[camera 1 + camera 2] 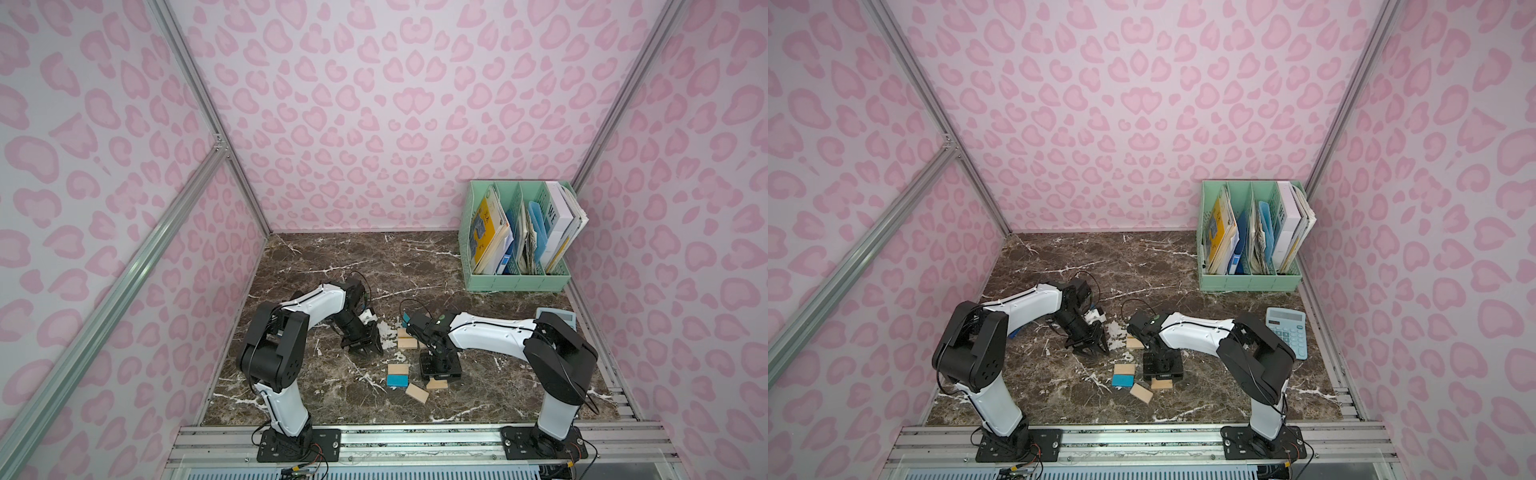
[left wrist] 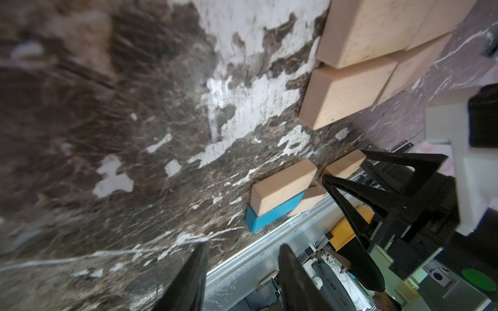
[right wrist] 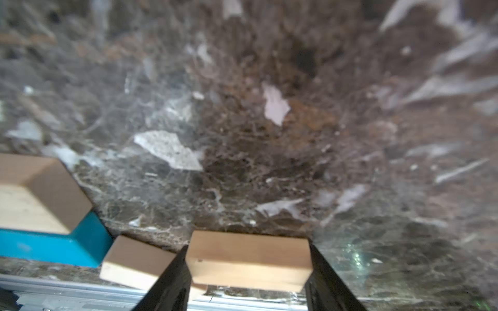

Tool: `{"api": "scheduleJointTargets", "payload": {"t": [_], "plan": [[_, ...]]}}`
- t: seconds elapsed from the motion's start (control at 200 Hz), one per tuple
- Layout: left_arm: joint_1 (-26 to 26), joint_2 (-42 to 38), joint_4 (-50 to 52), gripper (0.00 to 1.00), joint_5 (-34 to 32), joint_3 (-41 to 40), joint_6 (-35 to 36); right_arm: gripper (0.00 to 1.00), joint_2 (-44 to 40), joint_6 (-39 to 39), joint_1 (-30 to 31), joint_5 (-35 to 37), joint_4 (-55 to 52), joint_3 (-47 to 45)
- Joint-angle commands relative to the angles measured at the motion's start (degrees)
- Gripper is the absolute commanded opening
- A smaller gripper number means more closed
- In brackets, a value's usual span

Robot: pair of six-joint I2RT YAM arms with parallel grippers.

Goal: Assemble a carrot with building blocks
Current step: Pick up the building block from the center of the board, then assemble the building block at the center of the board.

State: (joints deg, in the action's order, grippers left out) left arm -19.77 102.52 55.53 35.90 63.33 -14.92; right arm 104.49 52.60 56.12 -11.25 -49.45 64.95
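Several light-wood building blocks [image 1: 407, 338] lie joined in a flat two-wide slab, the carrot's body [image 2: 347, 91]. Nearer the front, a blue rectangle [image 1: 397, 380] lies against a light-wood block [image 1: 397, 369], with a tilted light-wood block [image 1: 417, 392] beside them. My right gripper [image 1: 440, 374] points straight down, shut on a light-wood block [image 3: 248, 258]; both fingers press its ends. The blue rectangle [image 3: 54, 247] shows to one side of it. My left gripper [image 1: 365, 347] hovers left of the slab, open [image 2: 244, 250], nothing between its fingers.
A mint file organiser [image 1: 519, 282] full of papers stands at the back right. A light-blue calculator [image 1: 1287, 332] lies at the right, behind the right arm. Pink patterned walls close in three sides, and a metal rail [image 1: 415, 436] runs along the front edge.
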Motion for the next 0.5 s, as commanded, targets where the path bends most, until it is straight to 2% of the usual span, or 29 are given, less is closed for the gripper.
{"api": "scheduleJointTargets", "payload": {"t": [0.0, 0.24, 0.496], "plan": [[0.08, 0.46, 0.99, 0.45, -0.29, 0.63, -0.27, 0.56, -0.4, -0.5, -0.51, 2.01, -1.64, 0.1], [0.07, 0.97, 0.67, 0.45, 0.14, 1.23, -0.57, 0.54, 0.39, -3.65, -4.88, 3.93, -2.4, 5.33], [0.08, 0.14, 0.79, 0.45, -0.17, 0.87, -0.65, 0.57, 7.07, -9.01, -7.3, 6.23, -3.41, 11.58]]}}
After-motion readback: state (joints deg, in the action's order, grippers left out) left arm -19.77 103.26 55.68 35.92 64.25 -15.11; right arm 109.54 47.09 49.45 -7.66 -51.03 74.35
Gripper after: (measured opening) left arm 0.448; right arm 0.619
